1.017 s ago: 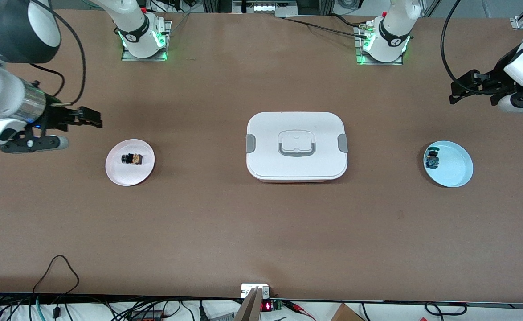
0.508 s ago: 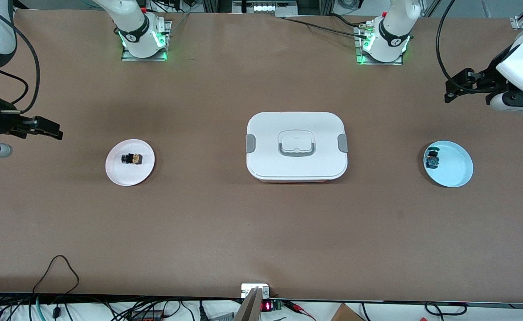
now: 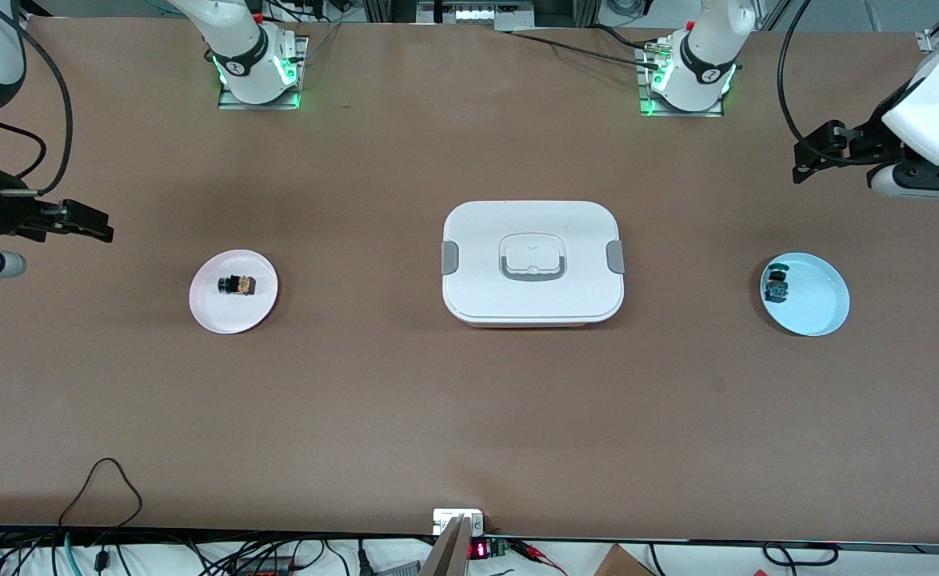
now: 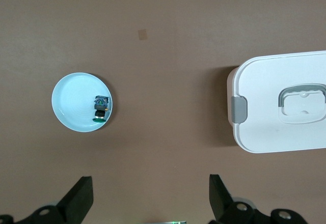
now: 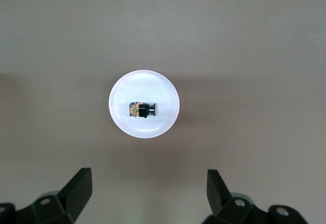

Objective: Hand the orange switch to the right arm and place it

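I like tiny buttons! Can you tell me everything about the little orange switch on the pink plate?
The tiny orange switch has an amber block body with a black push-button end. It lies on its side near the middle of the round pale pink plate, toward the right arm's end of the table. Only the plate touches it; no gripper is on it.

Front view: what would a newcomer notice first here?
The big white lidded box sits mid-table. Level with it, a pink plate holds the orange switch toward the right arm's end, and a blue plate holds a blue switch toward the left arm's end. Both open tools, right and left, hang above the table ends.
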Robot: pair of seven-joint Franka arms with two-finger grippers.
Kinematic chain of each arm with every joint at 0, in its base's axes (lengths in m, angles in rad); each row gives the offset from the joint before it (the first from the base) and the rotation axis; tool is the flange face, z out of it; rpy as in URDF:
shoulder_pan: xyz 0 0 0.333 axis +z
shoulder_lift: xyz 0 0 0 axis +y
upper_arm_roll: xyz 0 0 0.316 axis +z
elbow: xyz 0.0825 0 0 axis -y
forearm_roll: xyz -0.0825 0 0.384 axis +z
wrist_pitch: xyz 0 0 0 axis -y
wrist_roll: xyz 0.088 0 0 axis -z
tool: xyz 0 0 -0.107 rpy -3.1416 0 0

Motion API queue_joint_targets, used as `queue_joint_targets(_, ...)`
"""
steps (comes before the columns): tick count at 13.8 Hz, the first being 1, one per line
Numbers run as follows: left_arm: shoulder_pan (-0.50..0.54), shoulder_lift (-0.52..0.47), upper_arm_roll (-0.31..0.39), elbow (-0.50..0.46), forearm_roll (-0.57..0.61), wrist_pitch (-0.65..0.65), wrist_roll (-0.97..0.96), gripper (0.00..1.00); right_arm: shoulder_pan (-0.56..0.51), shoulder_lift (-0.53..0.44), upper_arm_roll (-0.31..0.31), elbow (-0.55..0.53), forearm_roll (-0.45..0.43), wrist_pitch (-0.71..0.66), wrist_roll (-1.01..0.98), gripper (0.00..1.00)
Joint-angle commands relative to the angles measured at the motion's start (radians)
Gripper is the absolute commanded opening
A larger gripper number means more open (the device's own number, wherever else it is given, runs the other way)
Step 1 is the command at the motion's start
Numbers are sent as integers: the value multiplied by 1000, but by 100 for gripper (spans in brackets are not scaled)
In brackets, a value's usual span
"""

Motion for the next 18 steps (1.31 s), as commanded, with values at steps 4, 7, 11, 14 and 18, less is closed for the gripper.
queue_joint_targets(4,13,3,8,21,-1,-25,3,100,-2,-94,4,-169,-19,146,7,100)
queue_joint_targets(7,13,3,11,18,-3,-37,3,100,-4,-89,4,-158,-10,149,6,100)
queue_joint_targets(11,13,3,12,20,0,-36,3,100,-2,-94,-1,-138,-2,144,4,100)
queue_joint_targets(14,13,3,9,20,-1,-37,3,100,-4,-94,1,-101,-1,112,-1,100)
queue_joint_targets(18,13,3,8,20,-1,-37,3,100,-2,-96,4,-78,1,105,1,100)
